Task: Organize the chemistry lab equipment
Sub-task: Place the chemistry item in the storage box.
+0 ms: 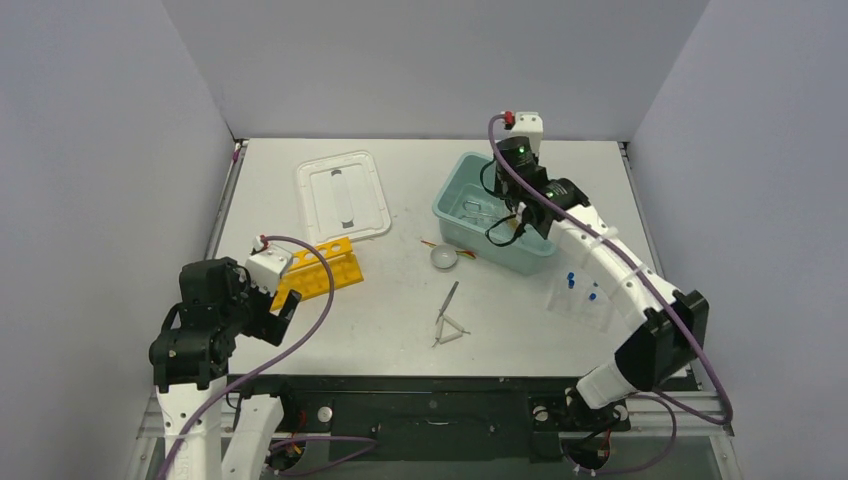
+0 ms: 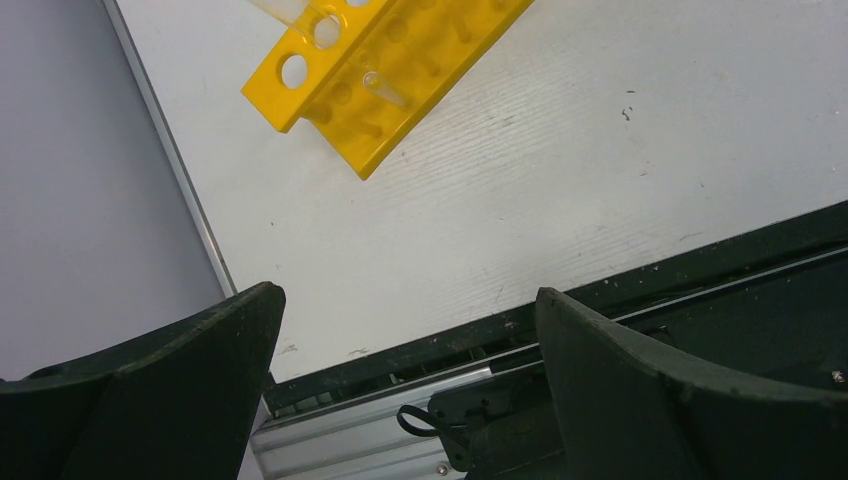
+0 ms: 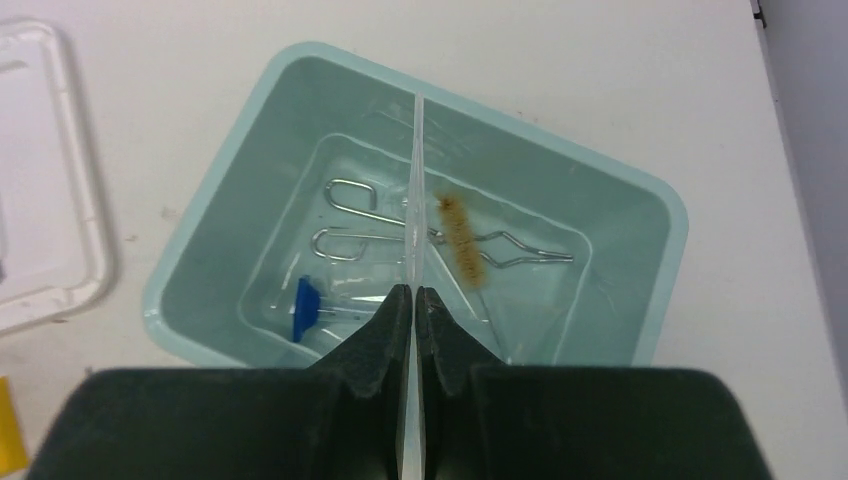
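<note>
Table (image 3: 600,80) bears tub (image 3: 215,235) of tongs (image 3: 350,215), brush (image 3: 462,240), vial (image 3: 305,310); right claw (image 3: 414,292) pinches glass tube (image 3: 414,180), left claw (image 2: 405,295) spread

place: lab test cell | shown by: grey walls (image 1: 100,120); white table (image 1: 400,300); yellow holed rack (image 1: 335,265)

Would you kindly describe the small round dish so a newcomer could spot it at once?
Start at the teal tub on the far right half of the table. Just off its near left corner, on the table itself, lies the round dish. It is the only circular thing there; the wire triangle towards the near edge is angular.
</note>
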